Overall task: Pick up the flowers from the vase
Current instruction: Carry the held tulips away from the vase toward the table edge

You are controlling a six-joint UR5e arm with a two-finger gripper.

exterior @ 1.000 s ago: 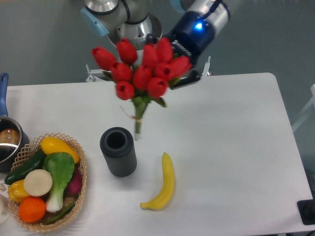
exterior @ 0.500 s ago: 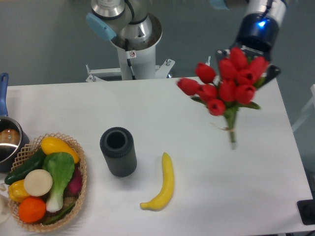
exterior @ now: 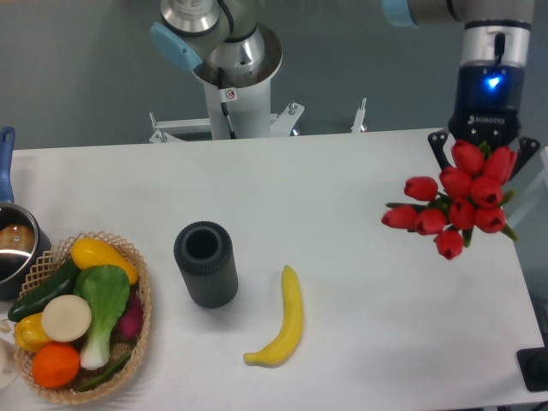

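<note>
The flowers (exterior: pixel 458 199), a bunch of red tulip buds, hang over the table's right side, well clear of the vase. My gripper (exterior: pixel 485 154) is right above them and shut on the bunch; the buds hide the fingertips and the stems. The vase (exterior: pixel 205 264), a dark ribbed cylinder, stands upright and empty left of centre, far from the gripper.
A yellow banana (exterior: pixel 285 319) lies right of the vase. A wicker basket (exterior: pixel 141 321) of vegetables sits at the front left, with a steel pot (exterior: pixel 14 244) with a blue handle behind it. The table's right edge (exterior: pixel 514 257) is close under the flowers.
The gripper has carried the flowers from above the vase across to the right edge of the table and lower. The vase has not moved.
</note>
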